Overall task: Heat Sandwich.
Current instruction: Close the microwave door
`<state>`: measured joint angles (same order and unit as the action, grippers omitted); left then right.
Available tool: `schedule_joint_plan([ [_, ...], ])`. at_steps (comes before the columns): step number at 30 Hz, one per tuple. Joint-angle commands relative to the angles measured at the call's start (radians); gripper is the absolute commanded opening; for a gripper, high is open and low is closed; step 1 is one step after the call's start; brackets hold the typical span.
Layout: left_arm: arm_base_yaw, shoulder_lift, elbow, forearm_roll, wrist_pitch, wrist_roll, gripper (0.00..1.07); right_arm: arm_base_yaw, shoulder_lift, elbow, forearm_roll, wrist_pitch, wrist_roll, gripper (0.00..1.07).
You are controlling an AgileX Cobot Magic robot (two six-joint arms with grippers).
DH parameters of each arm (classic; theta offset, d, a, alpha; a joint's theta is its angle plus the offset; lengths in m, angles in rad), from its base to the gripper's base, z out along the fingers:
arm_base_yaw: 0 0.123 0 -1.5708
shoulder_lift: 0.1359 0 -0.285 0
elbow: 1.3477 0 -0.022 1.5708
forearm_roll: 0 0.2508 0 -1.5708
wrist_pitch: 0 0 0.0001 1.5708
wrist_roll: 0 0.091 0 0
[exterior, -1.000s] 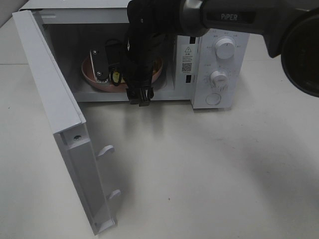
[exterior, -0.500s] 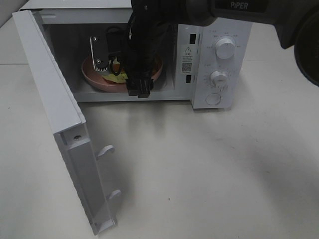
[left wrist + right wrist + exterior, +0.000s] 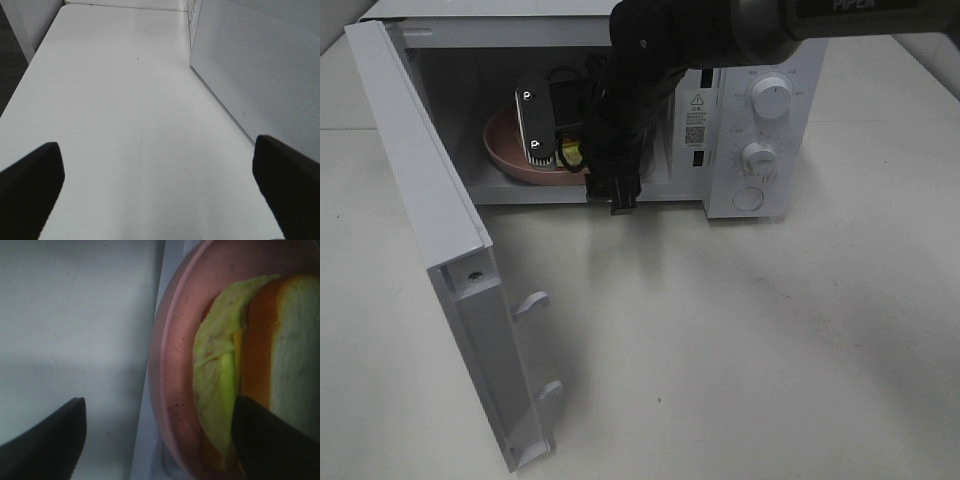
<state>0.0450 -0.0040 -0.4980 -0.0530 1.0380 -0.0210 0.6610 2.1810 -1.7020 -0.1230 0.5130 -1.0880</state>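
Right tool [image 3: 157, 440] has shifted toward the dial side of the microwave [image 3: 720, 185], jaws spread astride the pink plate [image 3: 172, 365] rim beside the sandwich [image 3: 250, 355]. Left tool [image 3: 159, 190] hangs spread above the bench [image 3: 125, 100].

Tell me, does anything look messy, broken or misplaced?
Only slightly: on the small sandwich, the yellow-green leafy filling pokes out past the pale bread. It lies on the round pink plate inside the white microwave oven. Nothing looks spilled or broken.

Right arm [image 3: 638, 95] across microwave [image 3: 796, 135] mouth

place: robot lab bench | evidence: plain white table [image 3: 770, 350], microwave [image 3: 790, 190], robot arm [image 3: 660, 40]
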Motion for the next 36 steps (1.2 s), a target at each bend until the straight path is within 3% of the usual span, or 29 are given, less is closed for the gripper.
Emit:
schedule_joint_plan([
  [1,0.002,-0.029,0.004,-0.006,-0.004,-0.001,0.98,-0.003,-0.071,0.105,-0.004,-0.051,0.010,0.76],
  [11,0.002,-0.029,0.004,-0.006,-0.004,-0.001,0.98,-0.003,-0.204,0.285,-0.005,-0.097,0.077,0.77],
  [28,0.002,-0.029,0.004,-0.006,-0.004,-0.001,0.98,-0.003,-0.414,0.507,-0.014,-0.125,0.119,0.77],
  [36,0.002,-0.029,0.004,-0.006,-0.004,-0.001,0.98,-0.003,-0.507,0.601,-0.029,-0.119,0.256,0.77],
])
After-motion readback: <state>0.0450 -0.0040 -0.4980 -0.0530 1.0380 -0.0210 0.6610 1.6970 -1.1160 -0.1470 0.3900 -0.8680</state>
